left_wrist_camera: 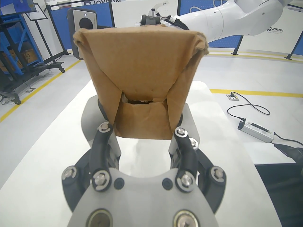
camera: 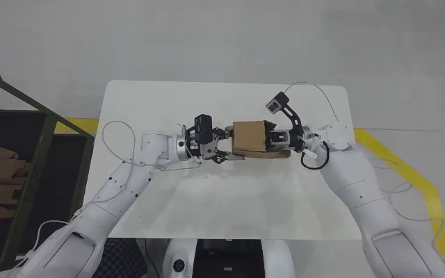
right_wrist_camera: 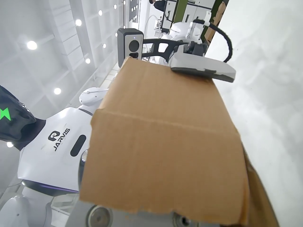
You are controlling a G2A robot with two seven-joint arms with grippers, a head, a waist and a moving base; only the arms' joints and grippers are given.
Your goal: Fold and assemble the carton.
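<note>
The carton (camera: 249, 137) lies lengthwise between our arms. Our left gripper (left_wrist_camera: 142, 124) clasps its folded end; we cannot tell the right gripper's (camera: 277, 140) hold.

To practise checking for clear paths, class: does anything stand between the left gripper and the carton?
Nothing visible does. The left gripper straddles the near end of the carton, with its fingers against the carton's two sides. No other object lies between them over the table.
</note>
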